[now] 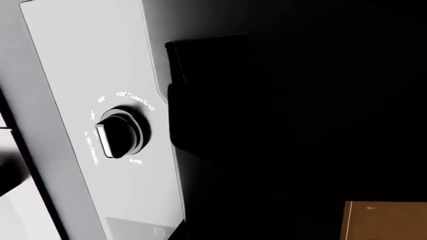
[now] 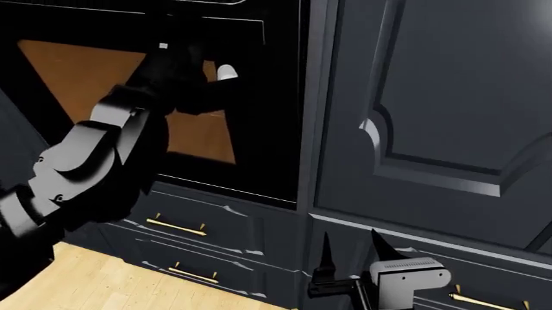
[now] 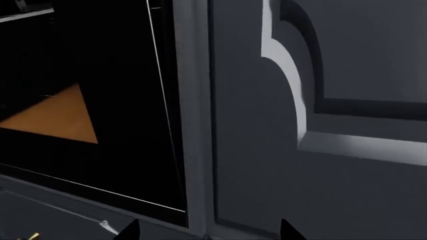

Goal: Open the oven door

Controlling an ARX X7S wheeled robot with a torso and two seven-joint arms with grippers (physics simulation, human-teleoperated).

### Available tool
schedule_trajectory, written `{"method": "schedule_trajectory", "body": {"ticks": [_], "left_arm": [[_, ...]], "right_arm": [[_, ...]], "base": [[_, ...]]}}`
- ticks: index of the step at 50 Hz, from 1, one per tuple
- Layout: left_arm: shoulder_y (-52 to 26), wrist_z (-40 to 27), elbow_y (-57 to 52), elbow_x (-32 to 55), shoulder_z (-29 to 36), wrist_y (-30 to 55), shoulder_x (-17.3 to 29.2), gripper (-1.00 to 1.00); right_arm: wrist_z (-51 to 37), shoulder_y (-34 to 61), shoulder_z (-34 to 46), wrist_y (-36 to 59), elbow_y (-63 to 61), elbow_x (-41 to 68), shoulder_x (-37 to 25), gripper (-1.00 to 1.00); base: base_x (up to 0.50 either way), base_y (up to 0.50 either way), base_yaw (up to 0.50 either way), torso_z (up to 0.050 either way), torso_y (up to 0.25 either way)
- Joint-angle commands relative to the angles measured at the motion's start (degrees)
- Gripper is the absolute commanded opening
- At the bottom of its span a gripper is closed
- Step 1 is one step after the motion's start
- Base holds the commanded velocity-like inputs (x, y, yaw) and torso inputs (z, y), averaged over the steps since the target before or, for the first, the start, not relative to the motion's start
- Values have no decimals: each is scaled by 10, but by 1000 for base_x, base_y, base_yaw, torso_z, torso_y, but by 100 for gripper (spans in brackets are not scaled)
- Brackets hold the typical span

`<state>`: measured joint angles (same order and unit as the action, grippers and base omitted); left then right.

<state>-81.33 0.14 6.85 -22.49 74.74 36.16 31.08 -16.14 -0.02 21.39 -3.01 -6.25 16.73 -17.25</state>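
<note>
The oven door (image 2: 258,129) is a glossy black panel at the left of the head view, with an orange reflection in its glass, and it stands partly open, its top tilted out from the cabinets. My left arm reaches up against its upper part, where the left gripper (image 2: 203,87) is a dark shape whose jaws I cannot make out. The left wrist view shows a grey control panel (image 1: 87,60) with a black knob (image 1: 119,132) close by, beside a black surface. My right gripper (image 2: 350,255) hangs low in front of the cabinets, open and holding nothing. The oven door (image 3: 100,75) is at its left.
A matte navy raised-panel cabinet door (image 2: 431,97) fills the right side. Navy drawers with brass handles (image 2: 177,226) sit under the oven. Pale wood floor (image 2: 103,278) shows at the lower left.
</note>
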Motion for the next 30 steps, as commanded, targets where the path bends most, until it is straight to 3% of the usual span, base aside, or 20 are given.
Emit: {"method": "schedule_trajectory", "body": {"ticks": [1,30], "left_arm": [[12,-15,-43,-11,-17,27,26,-100],[52,-25,-152,-50,-14,81,84,-100]], "right_arm": [[-2,1,2,-3,4,-1,0,100],[-7,1,7,-5,2,0,-4,100]], "base": [[0,0,3,0,0],[0,0,1,0,0]]}}
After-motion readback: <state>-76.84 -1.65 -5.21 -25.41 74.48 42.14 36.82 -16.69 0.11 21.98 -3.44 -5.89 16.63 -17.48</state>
